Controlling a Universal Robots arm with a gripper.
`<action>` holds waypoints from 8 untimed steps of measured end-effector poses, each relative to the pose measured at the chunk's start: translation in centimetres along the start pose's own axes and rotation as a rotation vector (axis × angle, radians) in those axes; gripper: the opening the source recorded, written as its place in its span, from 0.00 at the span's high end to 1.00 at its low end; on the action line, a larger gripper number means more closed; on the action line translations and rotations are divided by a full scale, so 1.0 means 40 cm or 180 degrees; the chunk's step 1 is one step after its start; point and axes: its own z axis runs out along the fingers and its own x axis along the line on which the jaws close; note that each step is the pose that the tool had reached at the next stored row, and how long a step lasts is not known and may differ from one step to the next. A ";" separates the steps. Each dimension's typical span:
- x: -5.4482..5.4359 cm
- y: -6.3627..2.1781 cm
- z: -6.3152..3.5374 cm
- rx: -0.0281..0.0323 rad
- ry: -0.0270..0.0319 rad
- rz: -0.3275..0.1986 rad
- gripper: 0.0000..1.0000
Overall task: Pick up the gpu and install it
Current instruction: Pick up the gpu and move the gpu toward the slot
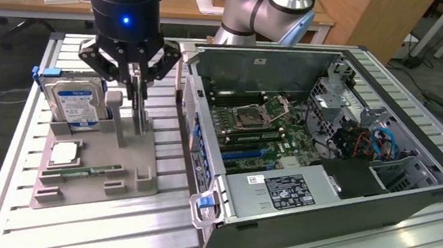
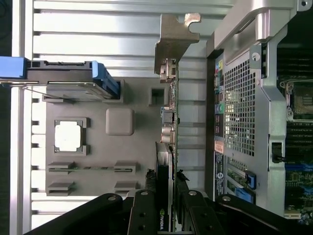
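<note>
The computer case (image 1: 333, 221) lies open just beside the grey holder (image 1: 95, 149), on the exterior view's right of it, and its near wall is close to the slot where the work happens. On the far corner of the holder the hard drive (image 1: 77, 102) stands upright. The gpu (image 2: 166, 161) stands on its edge in a slot at the case side of the holder, and the gripper (image 1: 135, 85) hangs right above the holder with its fingers pressed on both faces of the card, so I judge that it grips the card by the top edge. Such a narrow hold on a thin card can let it swing or slip when it leaves the slot. The metal bracket (image 2: 173, 41) at the card's end may catch on the holder or on the case wall, because the space between them is small. A tilted card could also knock the small processor chip (image 1: 65, 153) lying flat in the holder.
</note>
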 end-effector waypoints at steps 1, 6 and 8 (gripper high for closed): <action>0.000 0.000 -0.003 -0.0001 0.0000 0.0000 0.74; 0.000 0.001 -0.015 -0.0009 0.0000 0.0000 0.74; 0.000 0.001 -0.020 -0.0012 0.0000 0.0000 0.74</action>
